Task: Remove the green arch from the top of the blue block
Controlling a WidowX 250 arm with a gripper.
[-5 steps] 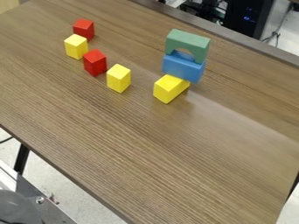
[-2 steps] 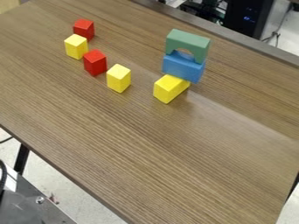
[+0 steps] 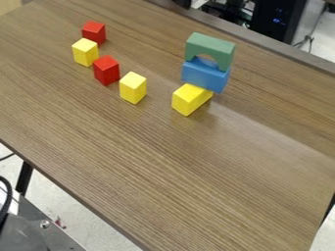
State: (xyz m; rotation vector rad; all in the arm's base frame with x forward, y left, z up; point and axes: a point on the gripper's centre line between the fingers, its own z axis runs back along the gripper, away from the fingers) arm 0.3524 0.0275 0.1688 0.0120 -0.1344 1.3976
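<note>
At lower left, beside the worktop [image 3: 131,162], a dark rounded part [image 3: 23,235] and a black cable [image 3: 7,198] are seen. Whether the tool is open, closed or gripping cannot be told, nor can places be reckoned from it. Near the upper left, a yellow block [image 3: 85,52] is stood upright, with a red block [image 3: 93,33] set just behind it. To their right, another red block [image 3: 106,70] is placed, followed by a second yellow block [image 3: 132,88], also upright. Farther right, a third yellow block [image 3: 190,99] is laid on its side. It is met in the view by the blue block [image 3: 204,76]; whether support is given by it cannot be told. The green arch [image 3: 209,47] is rested on top of the blue block, opening downward. Beyond the worktop, dark equipment [image 3: 278,19] is seen.
</note>
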